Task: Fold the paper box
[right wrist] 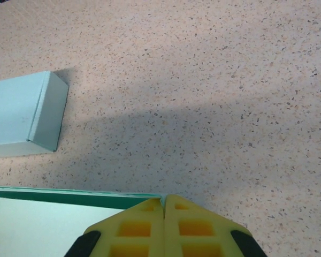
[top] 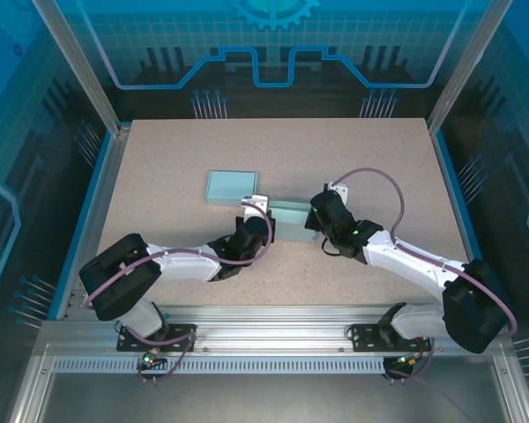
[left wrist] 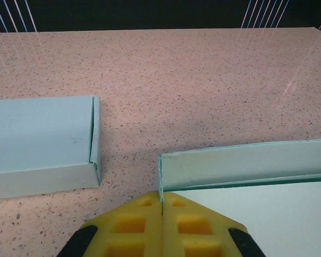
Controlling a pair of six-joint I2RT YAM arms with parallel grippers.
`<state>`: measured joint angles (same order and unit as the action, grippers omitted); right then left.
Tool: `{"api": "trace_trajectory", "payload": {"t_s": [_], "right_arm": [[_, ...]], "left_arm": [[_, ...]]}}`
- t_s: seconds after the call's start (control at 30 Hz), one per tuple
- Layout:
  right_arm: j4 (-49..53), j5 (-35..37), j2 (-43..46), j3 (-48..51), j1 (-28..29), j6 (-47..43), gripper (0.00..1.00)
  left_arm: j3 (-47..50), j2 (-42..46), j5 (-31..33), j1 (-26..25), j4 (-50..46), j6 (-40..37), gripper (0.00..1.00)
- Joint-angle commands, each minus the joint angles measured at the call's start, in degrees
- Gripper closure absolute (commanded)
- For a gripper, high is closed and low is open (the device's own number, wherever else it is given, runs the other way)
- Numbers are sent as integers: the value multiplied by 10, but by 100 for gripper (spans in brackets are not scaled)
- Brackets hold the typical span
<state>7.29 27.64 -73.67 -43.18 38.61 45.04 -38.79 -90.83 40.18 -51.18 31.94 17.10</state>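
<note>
The speckled table (top: 379,159) is carrying two pale teal boxes. The open paper box (top: 291,218) is sitting near the middle between both arms, its low walls standing and its pale inner floor showing. The closed folded box (top: 232,187) is lying flat just behind it to the left, apart from it. The left gripper (left wrist: 161,202) is pinching the open box's thin end wall, fingers tight together. The right gripper (right wrist: 164,206) is clamping the opposite end corner likewise.
</note>
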Motion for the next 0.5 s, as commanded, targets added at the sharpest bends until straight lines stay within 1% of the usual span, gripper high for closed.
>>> {"api": "trace_trajectory", "payload": {"t_s": [0.0,0.17,0.33,0.47], "right_arm": [[-27,-80,-10,26,34,14,100],[-19,-74,-7,35,35,8,100],[-9,-65,-10,37,35,-7,100],[-5,-62,-10,41,34,-21,100]], "left_arm": [[1,-3,-87,-31,-3,24,100],[6,11,-118,-18,-13,49,100],[18,32,-192,11,-21,97,100],[24,45,-237,29,-23,117,100]]}}
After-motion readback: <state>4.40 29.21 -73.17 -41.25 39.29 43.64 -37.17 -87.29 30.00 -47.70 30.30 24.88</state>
